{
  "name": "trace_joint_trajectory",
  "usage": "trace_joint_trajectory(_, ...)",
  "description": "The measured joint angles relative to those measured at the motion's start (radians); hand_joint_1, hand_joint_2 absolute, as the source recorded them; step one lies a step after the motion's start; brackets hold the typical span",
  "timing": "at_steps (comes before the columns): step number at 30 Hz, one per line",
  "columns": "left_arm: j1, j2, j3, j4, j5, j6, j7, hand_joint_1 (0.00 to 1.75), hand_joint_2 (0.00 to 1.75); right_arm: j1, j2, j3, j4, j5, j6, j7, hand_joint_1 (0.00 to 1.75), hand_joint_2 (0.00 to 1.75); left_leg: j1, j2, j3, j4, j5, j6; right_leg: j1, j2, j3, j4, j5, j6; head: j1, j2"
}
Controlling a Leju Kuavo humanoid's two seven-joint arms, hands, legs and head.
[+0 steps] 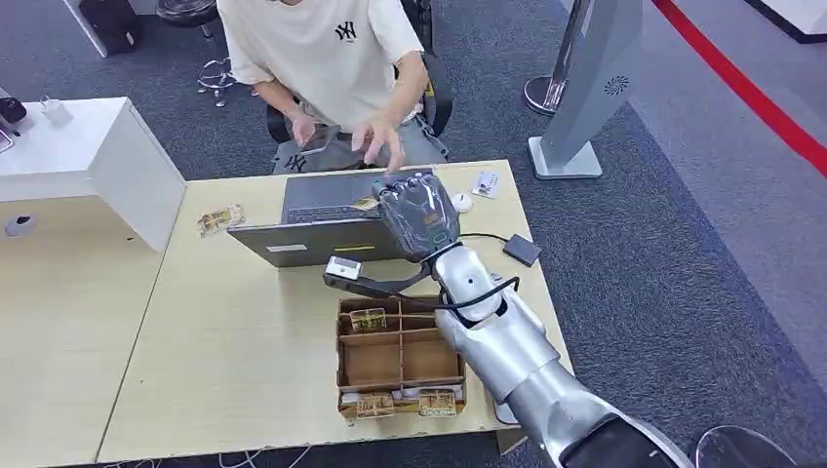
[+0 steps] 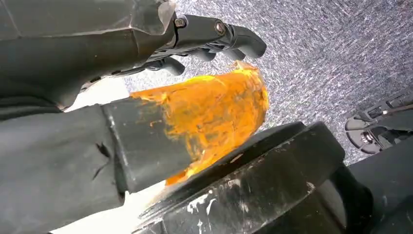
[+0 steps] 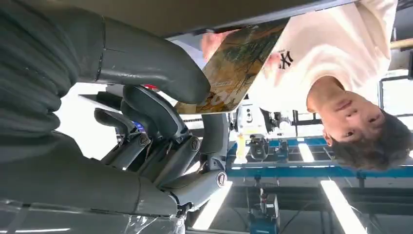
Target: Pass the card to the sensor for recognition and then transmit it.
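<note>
My right hand (image 1: 419, 214) is raised over the open laptop (image 1: 322, 219) and pinches a picture card (image 3: 238, 63) between thumb and fingers (image 3: 160, 117). The card's edge (image 1: 367, 203) pokes out on the hand's left, pointing toward the seated person (image 1: 332, 49). That person's hand (image 1: 380, 144) hovers just beyond the laptop, close to the card but apart from it. My right wrist camera, a small white box on a black arm, hangs in front of the laptop, below and left of my hand. My left hand (image 2: 209, 39) hangs over grey carpet, fingers loosely bent, holding nothing.
A cardboard divider box (image 1: 400, 356) with a few cards (image 1: 368, 319) stands near the table's front edge. A loose card (image 1: 220, 218) lies left of the laptop. A white mouse (image 1: 461, 203), a small packet (image 1: 486, 182) and a black device (image 1: 522, 250) lie on the right.
</note>
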Motion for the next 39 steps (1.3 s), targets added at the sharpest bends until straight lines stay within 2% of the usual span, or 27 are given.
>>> trace_joint_trajectory(11, 0.001, 0.000, 0.000, 0.000, 0.002, 0.000, -0.002, 0.00, 0.00, 0.002, 0.000, -0.008, -0.007, 0.009, 0.000, 0.000, 1.75, 1.75, 0.000, 0.000, 0.000, 0.000, 0.000, 0.000, 0.000, 0.000, 0.000, 0.000, 0.000, 0.000, 0.000, 0.000)
trace_joint_trajectory(12, 0.001, 0.000, 0.000, 0.000, 0.002, 0.000, -0.002, 0.00, 0.00, 0.003, 0.000, -0.008, -0.008, 0.010, 0.000, 0.000, 1.43, 1.75, 0.000, 0.000, 0.000, 0.000, 0.000, 0.000, 0.000, 0.000, 0.000, 0.000, 0.000, 0.000, 0.000, 0.000)
trace_joint_trajectory(13, 0.001, 0.000, 0.000, 0.000, 0.002, 0.000, -0.002, 0.00, 0.00, 0.003, 0.000, -0.009, -0.008, 0.011, 0.000, 0.001, 0.44, 1.75, 0.000, 0.000, 0.000, 0.000, 0.000, 0.000, 0.000, 0.000, 0.000, 0.000, 0.000, 0.000, 0.000, 0.000)
trace_joint_trajectory(14, 0.001, 0.000, 0.000, 0.000, 0.002, 0.000, -0.002, 0.00, 0.00, 0.003, 0.000, -0.010, -0.008, 0.011, 0.000, 0.001, 0.44, 1.75, 0.000, 0.000, 0.000, 0.000, 0.000, 0.000, 0.000, 0.000, 0.000, 0.000, 0.000, 0.000, 0.000, 0.000)
trace_joint_trajectory(15, 0.001, 0.000, 0.000, 0.000, 0.003, 0.000, -0.002, 0.00, 0.00, 0.003, 0.000, -0.010, -0.008, 0.011, 0.000, 0.002, 0.00, 1.75, 0.000, 0.000, 0.000, 0.000, 0.000, 0.000, 0.000, 0.000, 0.000, 0.000, 0.000, 0.000, 0.000, 0.000)
trace_joint_trajectory(17, 0.001, 0.000, 0.000, 0.000, 0.003, 0.001, -0.003, 0.00, 0.00, 0.005, 0.000, -0.011, -0.009, 0.012, 0.000, 0.003, 0.00, 1.75, 0.000, 0.000, 0.000, 0.000, 0.000, 0.000, 0.000, 0.000, 0.000, 0.000, 0.000, 0.000, 0.000, 0.000)
trace_joint_trajectory(18, 0.001, 0.000, 0.000, 0.000, 0.004, 0.001, -0.003, 0.00, 0.00, 0.007, 0.000, -0.012, -0.014, 0.013, 0.000, 0.003, 0.00, 0.00, 0.000, 0.000, 0.000, 0.000, 0.000, 0.000, 0.000, 0.000, 0.000, 0.000, 0.000, 0.000, 0.000, 0.000)
trace_joint_trajectory(24, 0.002, 0.000, 0.000, 0.000, 0.010, 0.002, -0.003, 0.00, 0.00, 0.016, 0.000, -0.019, -0.029, 0.008, -0.002, 0.002, 0.00, 0.00, 0.000, 0.000, 0.000, 0.000, 0.000, 0.000, 0.000, 0.000, 0.000, 0.000, 0.000, 0.000, 0.000, 0.000)
trace_joint_trajectory(30, 0.005, 0.000, 0.000, 0.000, 0.014, 0.004, -0.003, 0.00, 0.00, 0.054, 0.000, -0.036, -0.105, 0.014, -0.002, -0.016, 0.00, 0.00, 0.000, 0.000, 0.000, 0.000, 0.000, 0.000, 0.000, 0.000, 0.000, 0.000, 0.000, 0.000, 0.000, 0.000)
trace_joint_trajectory(36, 0.011, 0.000, 0.000, 0.000, 0.023, 0.015, -0.008, 0.00, 0.00, 0.128, 0.000, -0.071, -0.257, -0.039, -0.002, -0.085, 0.00, 0.00, 0.000, 0.000, 0.000, 0.000, 0.000, 0.000, 0.000, 0.000, 0.000, 0.000, 0.000, 0.000, 0.000, 0.000)
trace_joint_trajectory(39, 0.013, 0.000, 0.000, 0.000, 0.034, 0.018, -0.014, 0.00, 0.00, 0.183, 0.002, -0.097, -0.347, -0.109, -0.003, -0.146, 0.00, 0.00, 0.000, -0.001, -0.001, 0.000, 0.000, 0.000, 0.000, -0.001, 0.000, 0.000, -0.001, 0.000, 0.000, 0.000)
